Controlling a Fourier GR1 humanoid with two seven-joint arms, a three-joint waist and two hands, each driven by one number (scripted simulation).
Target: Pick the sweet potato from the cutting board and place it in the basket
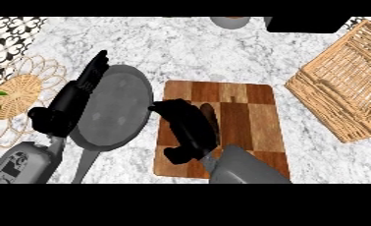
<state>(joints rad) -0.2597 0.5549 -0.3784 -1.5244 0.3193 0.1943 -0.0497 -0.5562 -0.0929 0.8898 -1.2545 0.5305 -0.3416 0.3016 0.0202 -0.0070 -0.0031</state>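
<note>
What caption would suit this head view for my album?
Right hand curls over the sweet potato on the cutting board; basket waits to the right.

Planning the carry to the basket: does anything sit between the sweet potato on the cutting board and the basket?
Nothing visible does. The sweet potato lies under the right hand on the cutting board; only bare board and counter lie between it and the basket to the right.

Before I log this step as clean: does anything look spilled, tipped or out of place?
Nothing stands out. The cutting board lies flat, the basket sits at its right, and the right hand covers the sweet potato.
</note>
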